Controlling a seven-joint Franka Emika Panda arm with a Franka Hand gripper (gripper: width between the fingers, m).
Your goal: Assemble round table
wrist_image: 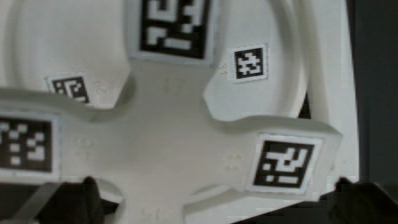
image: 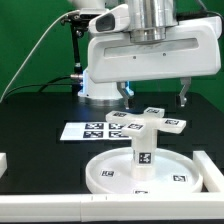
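The round disc [image: 112,178] lies flat on the black table near the front. The cylinder leg [image: 142,152] stands upright on its middle. The cross-shaped foot [image: 151,123] sits on top of the leg. My gripper [image: 155,96] hangs open just above the foot, with one finger on each side and neither touching it. In the wrist view the foot [wrist_image: 178,120] fills the frame and hides the leg. The disc [wrist_image: 267,85] with its small tags shows between the foot's arms. The gripper [wrist_image: 217,205] is open, with dark fingertips [wrist_image: 71,200] at the frame's edge.
The marker board [image: 88,129] lies behind the disc, towards the exterior view's left. A white rail [image: 60,209] runs along the front edge. White blocks stand at the left [image: 3,160] and right [image: 206,166]. The arm's base [image: 100,92] is at the back.
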